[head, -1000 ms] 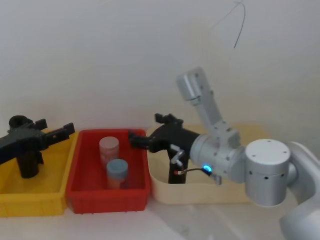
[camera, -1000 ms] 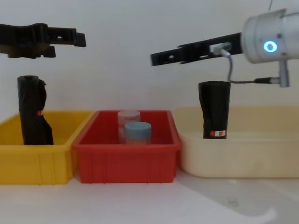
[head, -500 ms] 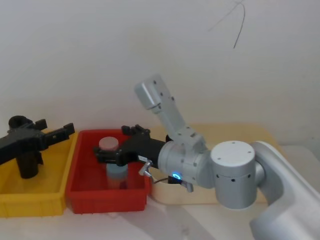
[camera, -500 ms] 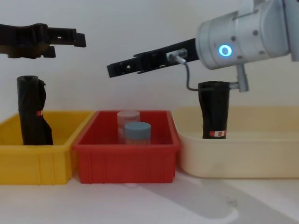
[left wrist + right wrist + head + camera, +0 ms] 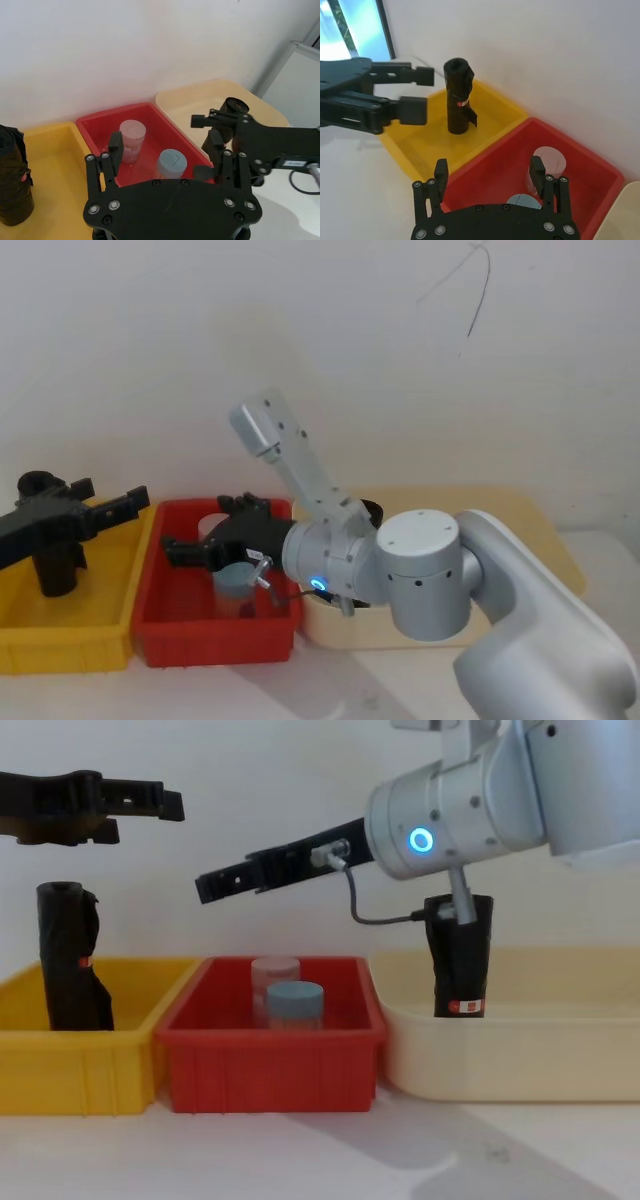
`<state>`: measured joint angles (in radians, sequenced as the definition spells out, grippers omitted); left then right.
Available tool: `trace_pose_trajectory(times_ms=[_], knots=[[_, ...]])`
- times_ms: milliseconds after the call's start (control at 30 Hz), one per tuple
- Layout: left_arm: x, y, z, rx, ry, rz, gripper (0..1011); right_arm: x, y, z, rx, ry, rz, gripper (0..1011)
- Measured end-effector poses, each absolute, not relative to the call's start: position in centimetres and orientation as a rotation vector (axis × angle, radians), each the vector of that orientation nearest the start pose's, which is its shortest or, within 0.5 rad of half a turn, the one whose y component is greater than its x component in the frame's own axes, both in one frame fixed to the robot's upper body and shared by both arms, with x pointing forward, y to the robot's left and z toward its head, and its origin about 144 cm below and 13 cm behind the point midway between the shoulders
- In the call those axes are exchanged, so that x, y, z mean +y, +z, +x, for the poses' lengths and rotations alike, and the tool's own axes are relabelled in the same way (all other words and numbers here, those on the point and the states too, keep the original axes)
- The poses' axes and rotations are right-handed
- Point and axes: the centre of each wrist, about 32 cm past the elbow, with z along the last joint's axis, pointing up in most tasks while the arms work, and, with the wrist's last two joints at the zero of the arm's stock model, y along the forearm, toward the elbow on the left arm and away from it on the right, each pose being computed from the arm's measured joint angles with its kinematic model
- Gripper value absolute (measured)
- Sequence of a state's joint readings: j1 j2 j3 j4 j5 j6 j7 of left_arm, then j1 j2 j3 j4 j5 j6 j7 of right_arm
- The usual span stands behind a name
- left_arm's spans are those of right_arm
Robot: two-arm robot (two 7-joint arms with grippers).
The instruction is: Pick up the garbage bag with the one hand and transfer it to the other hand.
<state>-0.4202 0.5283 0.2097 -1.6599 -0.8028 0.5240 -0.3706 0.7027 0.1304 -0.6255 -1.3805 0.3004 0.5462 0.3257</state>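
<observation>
Since the garbage bag (image 5: 462,970) is standing upright and untouched at the left end of the cream tray (image 5: 520,1050), label end down, I'm reading this as the pick-up not having started yet. Neither arm is touching it.

The right gripper (image 5: 488,167) is reaching out well away from the bag, hovering above the red bin (image 5: 270,1070) in the middle of the tabletop, over the two jars (image 5: 285,992). Its fingers are spread wide and holding nothing. The left gripper (image 5: 166,142) is hanging high over the yellow bin (image 5: 70,1070) at the left end of the tabletop, fingers also apart and empty, above the lumpy black roll (image 5: 68,970) that's standing in there. That one isn't the target, so I'd be wary of grabbing it by mistake.

How I'd do the pick: come in on the bag's upper half with the fingers wide, squeeze across the roll, and leave a good stretch of it free so the second gripper has somewhere to grab at the handover. Lift straight up until it's clearing the tray wall before swinging sideways. Also, the right arm's cable (image 5: 385,915) is dangling just in front of the bag from the chest view, so I'd be watching for a snag there.
</observation>
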Motion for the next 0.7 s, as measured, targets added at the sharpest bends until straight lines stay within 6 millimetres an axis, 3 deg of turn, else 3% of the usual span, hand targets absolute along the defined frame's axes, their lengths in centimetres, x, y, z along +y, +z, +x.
trace_pose_trajectory(times_ms=[700], knots=[[30.4,132.2,53.4,0.226,0.870,-0.034,1000,-7.8,128.7,60.4,0.058,-0.766,-0.375,1000]])
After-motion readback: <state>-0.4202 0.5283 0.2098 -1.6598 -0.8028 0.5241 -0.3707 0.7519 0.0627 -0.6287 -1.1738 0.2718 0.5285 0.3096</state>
